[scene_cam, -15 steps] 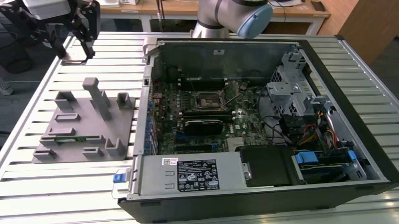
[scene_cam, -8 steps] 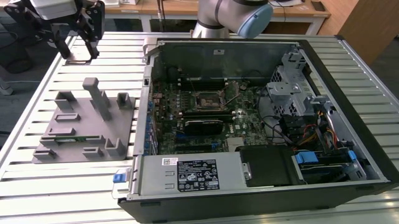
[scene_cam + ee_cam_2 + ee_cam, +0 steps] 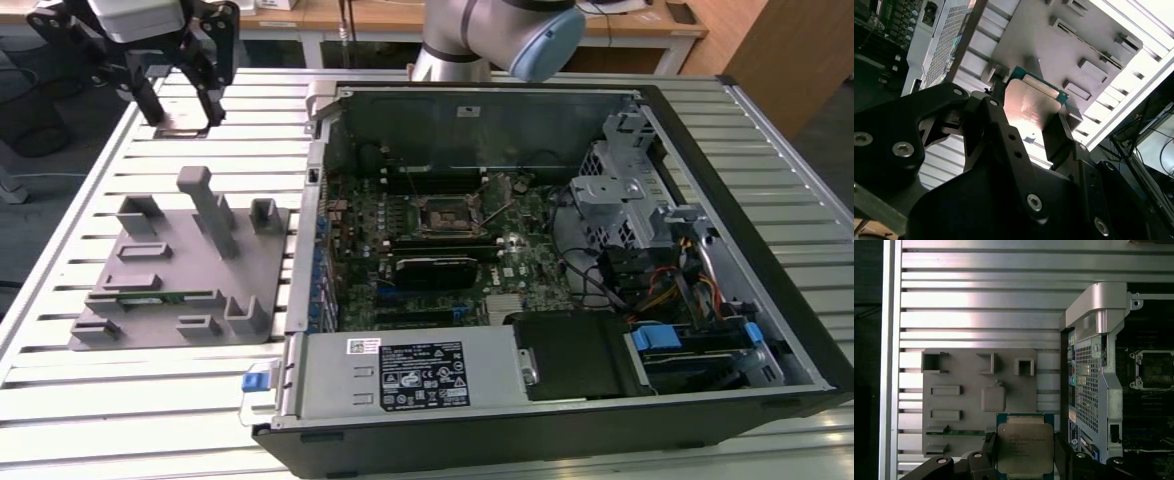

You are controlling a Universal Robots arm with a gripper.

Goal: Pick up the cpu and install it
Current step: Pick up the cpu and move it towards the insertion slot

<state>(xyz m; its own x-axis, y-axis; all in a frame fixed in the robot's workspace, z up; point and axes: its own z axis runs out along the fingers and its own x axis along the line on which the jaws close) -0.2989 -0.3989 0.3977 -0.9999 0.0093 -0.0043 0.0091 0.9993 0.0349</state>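
Note:
In both wrist views my gripper [image 3: 1025,457] [image 3: 1030,117] is shut on the cpu [image 3: 1025,444] [image 3: 1035,102], a flat square chip with a silvery top and a thin green edge, pinched by two opposite sides. The exterior view has the gripper [image 3: 178,112] raised above the slatted table at the far left, beyond the grey fixture plate [image 3: 174,275] and left of the open computer case [image 3: 534,260]. The silvery socket frame [image 3: 441,215] [image 3: 1154,370] sits on the motherboard inside the case, well apart from the chip.
The grey fixture plate [image 3: 979,390] has upright posts and holders, and a green memory stick [image 3: 147,296] [image 3: 956,432] lies in one slot. Inside the case are drive cages, cables and a power supply [image 3: 414,370]. The arm's base [image 3: 494,35] stands behind the case.

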